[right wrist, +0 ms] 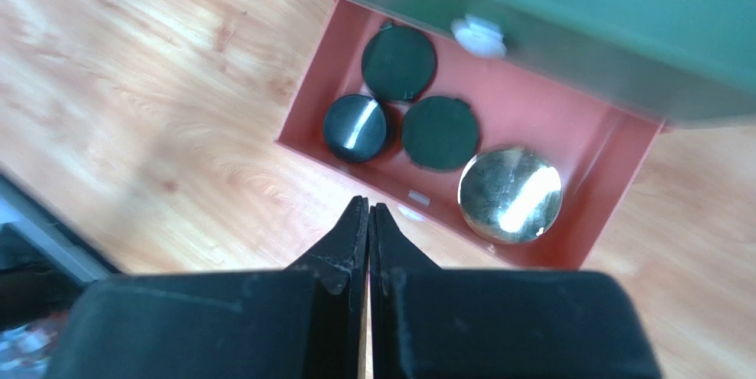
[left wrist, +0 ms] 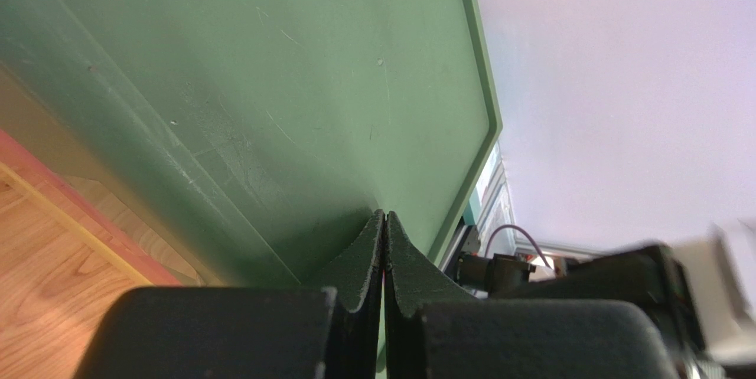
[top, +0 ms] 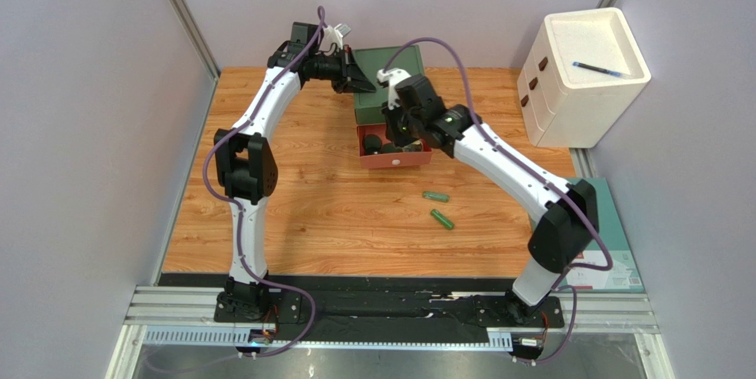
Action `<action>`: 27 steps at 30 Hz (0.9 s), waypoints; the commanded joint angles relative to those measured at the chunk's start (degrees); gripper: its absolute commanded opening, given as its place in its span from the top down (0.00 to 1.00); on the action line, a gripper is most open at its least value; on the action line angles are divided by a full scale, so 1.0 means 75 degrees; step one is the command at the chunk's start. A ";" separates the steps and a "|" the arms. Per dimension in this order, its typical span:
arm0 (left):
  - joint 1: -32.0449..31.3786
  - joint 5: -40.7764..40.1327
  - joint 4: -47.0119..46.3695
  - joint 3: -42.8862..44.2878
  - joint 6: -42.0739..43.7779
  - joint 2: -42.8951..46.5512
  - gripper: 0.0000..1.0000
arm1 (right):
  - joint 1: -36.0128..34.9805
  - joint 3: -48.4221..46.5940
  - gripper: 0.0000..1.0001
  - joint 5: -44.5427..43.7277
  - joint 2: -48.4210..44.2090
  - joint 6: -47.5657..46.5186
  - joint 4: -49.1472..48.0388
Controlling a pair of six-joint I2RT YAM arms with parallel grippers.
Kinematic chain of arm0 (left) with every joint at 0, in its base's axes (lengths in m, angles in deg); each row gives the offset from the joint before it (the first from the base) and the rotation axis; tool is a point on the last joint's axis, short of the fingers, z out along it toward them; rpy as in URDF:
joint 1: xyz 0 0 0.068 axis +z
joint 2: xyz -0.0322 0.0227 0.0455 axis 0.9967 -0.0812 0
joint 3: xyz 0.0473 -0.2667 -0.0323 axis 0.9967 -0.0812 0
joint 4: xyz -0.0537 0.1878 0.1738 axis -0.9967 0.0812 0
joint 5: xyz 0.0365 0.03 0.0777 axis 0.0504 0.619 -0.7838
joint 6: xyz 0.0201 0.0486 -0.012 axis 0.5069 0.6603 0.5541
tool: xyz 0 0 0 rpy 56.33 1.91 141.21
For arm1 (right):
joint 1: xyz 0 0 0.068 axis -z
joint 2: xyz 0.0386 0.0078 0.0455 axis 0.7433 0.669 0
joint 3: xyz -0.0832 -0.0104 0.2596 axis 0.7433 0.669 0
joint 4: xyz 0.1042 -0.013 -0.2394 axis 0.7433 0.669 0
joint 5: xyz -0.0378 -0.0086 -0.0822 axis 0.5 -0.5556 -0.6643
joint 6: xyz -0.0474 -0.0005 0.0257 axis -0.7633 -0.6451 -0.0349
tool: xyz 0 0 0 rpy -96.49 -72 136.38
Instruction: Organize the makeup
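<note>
Overhead view down onto table [top: 311, 211], both wrist views close on drawer box [right wrist: 550, 7]

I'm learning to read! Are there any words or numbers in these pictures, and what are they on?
No text here can be read.
Teal board: small print near its front edge, too small to read.
Pale sticker in the red drawer: too blurred to read.
Discs, compact, green box: no print shows.
</note>
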 commanded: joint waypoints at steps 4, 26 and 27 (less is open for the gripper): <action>0.0171 -0.1268 0.1135 -0.0324 0.0556 -0.0528 1.00 | 0.0712 0.2678 1.00 0.2841 -0.0962 0.2950 -0.2186; 0.0171 -0.1269 0.1170 -0.0394 0.0627 -0.0481 1.00 | 0.2424 0.5802 1.00 0.4087 0.0113 0.6706 -0.7662; 0.0171 -0.1268 0.1170 -0.0359 0.0627 -0.0481 1.00 | 0.2447 0.5709 1.00 0.3982 0.0196 0.6683 -0.7638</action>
